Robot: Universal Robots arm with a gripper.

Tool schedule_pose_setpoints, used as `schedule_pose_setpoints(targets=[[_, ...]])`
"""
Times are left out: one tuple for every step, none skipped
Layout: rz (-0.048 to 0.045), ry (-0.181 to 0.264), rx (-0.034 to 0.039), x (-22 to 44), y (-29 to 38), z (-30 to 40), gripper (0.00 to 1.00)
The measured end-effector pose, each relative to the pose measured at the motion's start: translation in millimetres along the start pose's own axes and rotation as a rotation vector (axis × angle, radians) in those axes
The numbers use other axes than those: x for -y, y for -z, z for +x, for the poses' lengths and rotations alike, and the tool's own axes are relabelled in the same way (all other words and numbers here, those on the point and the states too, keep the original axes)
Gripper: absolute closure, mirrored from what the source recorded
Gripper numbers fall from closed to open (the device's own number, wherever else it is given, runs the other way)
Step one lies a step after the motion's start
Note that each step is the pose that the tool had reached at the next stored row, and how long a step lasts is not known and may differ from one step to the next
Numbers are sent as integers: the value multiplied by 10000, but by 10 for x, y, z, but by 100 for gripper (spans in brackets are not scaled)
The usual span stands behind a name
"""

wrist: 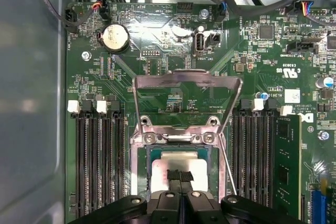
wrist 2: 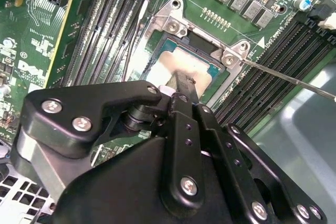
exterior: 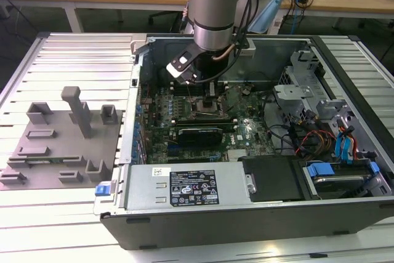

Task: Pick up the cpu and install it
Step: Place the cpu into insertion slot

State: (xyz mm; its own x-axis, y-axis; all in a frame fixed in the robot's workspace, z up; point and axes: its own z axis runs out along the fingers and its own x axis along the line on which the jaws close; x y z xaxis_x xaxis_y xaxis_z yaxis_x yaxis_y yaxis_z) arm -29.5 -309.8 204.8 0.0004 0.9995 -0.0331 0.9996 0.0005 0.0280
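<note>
A Universal Robots arm reaches down into an open dark-grey computer case point(exterior: 246, 229), its black gripper point(exterior: 210, 95) over the green motherboard point(exterior: 246, 132) toward the far side of the case. In both wrist views the small flat square cpu point(wrist: 163, 169) point(wrist 2: 181, 59), silvery-grey metal top facing up, lies level inside the square black-and-metal socket frame point(wrist: 137, 161). Being square, it has no long axis; its edges run in line with the frame and with the black memory slots point(wrist: 100, 161) on either side. The gripper point(wrist: 180, 178) point(wrist 2: 185, 81) has its two fingers drawn together with no gap, the tips at the middle of the chip's top; whether they press on it cannot be told. The socket's hinged metal retaining plate point(wrist: 186, 80) stands swung open. A grey fixture board point(exterior: 61, 152) lies on the ribbed table at the exterior view's left, well apart.
</note>
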Motion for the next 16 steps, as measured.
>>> schedule_pose_setpoints(targets=[[2,0,3,1,-5,0,89],[3,0,5,1,-9,-1,89],[2,0,4,1,-10,-1,89],[1,-1,1,1,-12,0,89],[-1,-1,-2,0,-13,1,89],[-1,-1,-2,0,-13,1,89],[-1,0,-3,0,-13,1,89],[-3,-1,-5,0,-10,1,89],[-6,-2,-11,0,-5,2,89],[-11,-1,-19,-2,3,3,89],[-3,-1,-8,-1,17,1,89],[-2,-1,-5,-1,28,0,89],[-2,-1,-5,-1,42,-1,89],[-2,-1,-3,-2,57,-1,89],[-2,-1,-4,-3,121,-3,89],[-2,-1,-4,-5,185,-5,89]])
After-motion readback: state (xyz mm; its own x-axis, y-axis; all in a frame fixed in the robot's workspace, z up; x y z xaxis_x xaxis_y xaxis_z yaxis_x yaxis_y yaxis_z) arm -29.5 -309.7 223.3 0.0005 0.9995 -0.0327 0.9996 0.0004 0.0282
